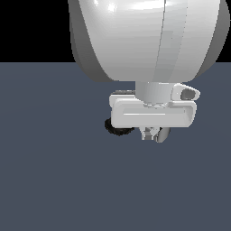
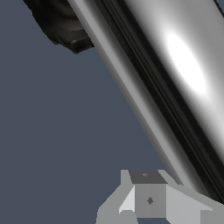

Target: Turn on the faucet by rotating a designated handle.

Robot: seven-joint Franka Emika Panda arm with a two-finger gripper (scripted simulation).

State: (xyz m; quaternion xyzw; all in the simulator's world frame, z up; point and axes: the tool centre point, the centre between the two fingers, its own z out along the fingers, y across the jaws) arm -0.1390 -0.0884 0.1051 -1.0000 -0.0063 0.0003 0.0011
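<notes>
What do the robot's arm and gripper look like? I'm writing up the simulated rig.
The arm is a big, glossy white rounded shell with grey shading, narrowing to a short cylindrical wrist. The gripper has a flat, rounded white body with a dark grey oval inset, and small pale grey blocky fingers. No cables or markings show.

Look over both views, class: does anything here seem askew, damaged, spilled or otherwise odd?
Nothing stands out. The faucet's black ridged base sits flat on the grey surface, mostly hidden behind the end effector. The shiny handle crosses the wrist view, unmarked. Whether the jaws are open cannot be told.
</notes>
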